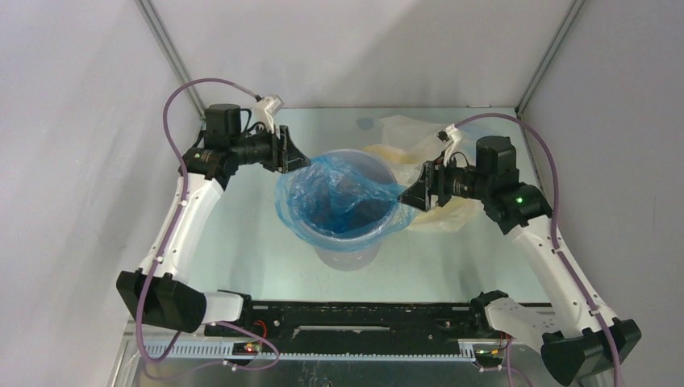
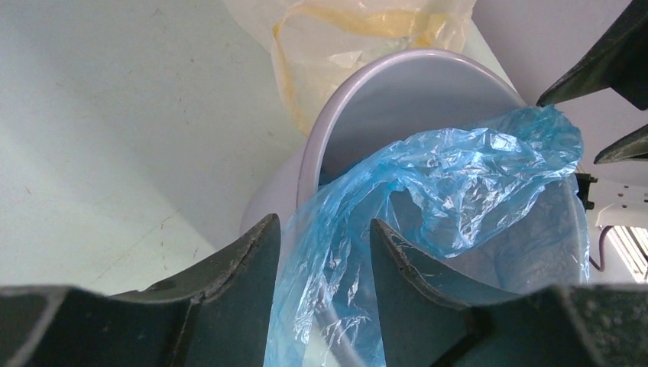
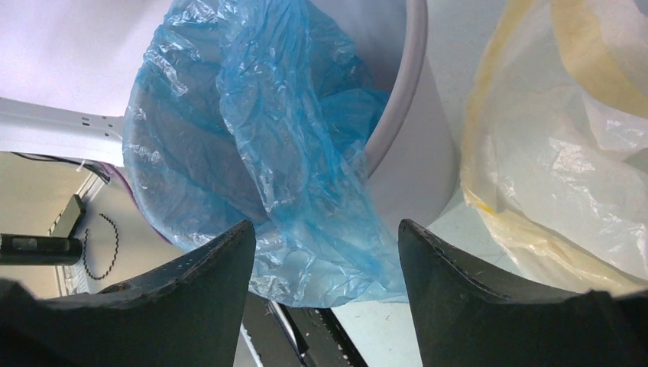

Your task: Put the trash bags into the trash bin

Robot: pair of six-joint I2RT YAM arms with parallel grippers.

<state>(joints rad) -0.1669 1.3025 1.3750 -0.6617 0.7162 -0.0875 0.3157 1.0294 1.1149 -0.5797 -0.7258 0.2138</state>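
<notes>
The light grey trash bin (image 1: 347, 256) stands mid-table. A bright blue trash bag (image 1: 339, 197) sits in its mouth, with the film draped over the rim. My left gripper (image 1: 300, 159) is at the bin's far-left rim. In the left wrist view it (image 2: 322, 222) is open, with the blue bag (image 2: 474, 168) and the bin rim (image 2: 321, 130) running between the fingers. My right gripper (image 1: 407, 197) is at the right rim. In the right wrist view it (image 3: 325, 223) is open and empty, just short of the overhanging blue film (image 3: 283, 115) and the bin wall (image 3: 413, 176).
Cream-yellow bags (image 1: 403, 133) lie crumpled on the table behind and right of the bin, under the right arm; they also show in the left wrist view (image 2: 344, 46) and the right wrist view (image 3: 550, 153). Grey enclosure walls stand on three sides. A black rail (image 1: 347, 310) runs along the near edge.
</notes>
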